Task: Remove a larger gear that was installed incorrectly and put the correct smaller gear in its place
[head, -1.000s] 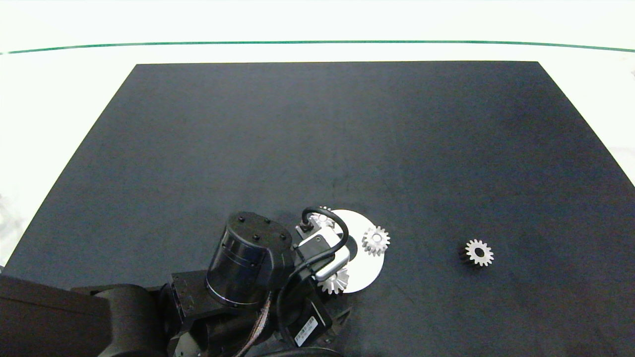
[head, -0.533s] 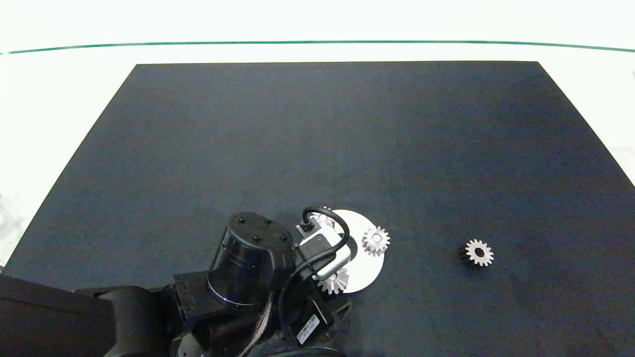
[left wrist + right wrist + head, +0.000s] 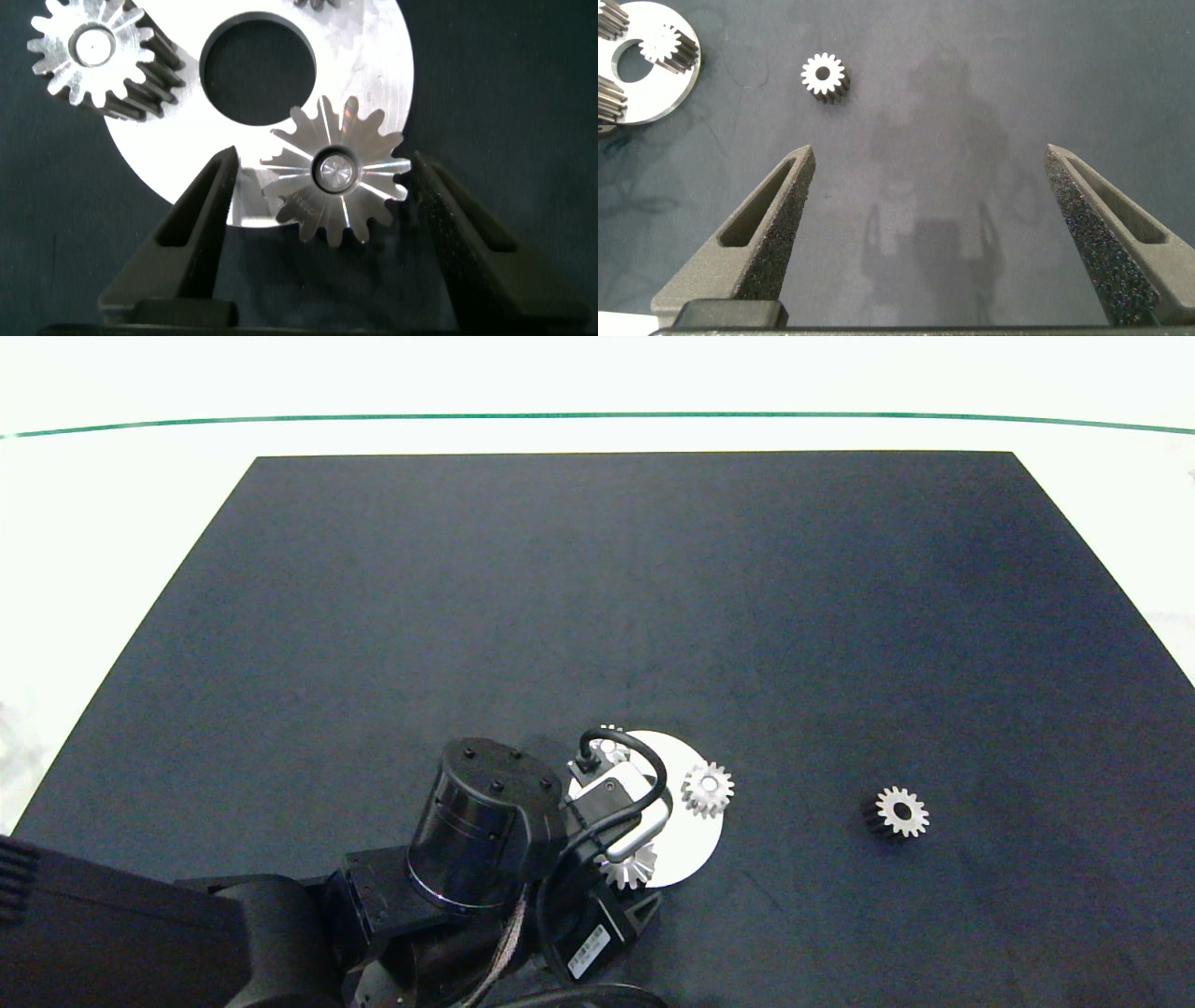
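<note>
The left gripper [image 3: 318, 201] hung open with the larger gear [image 3: 334, 173] right between its fingers (touching neither). The right gripper [image 3: 929, 233], open and empty, was far off.

Head view: overhead, looking down on the whole dark mat [image 3: 597, 616]. Left wrist view: close above the round plate [image 3: 374, 65]. Right wrist view: higher, sharing that plate [image 3: 663, 93] at upper left.

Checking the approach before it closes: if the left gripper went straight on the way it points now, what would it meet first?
Probably the larger gear: it sits between the open fingers of the left gripper, on the round plate. Depth is unclear.
</note>
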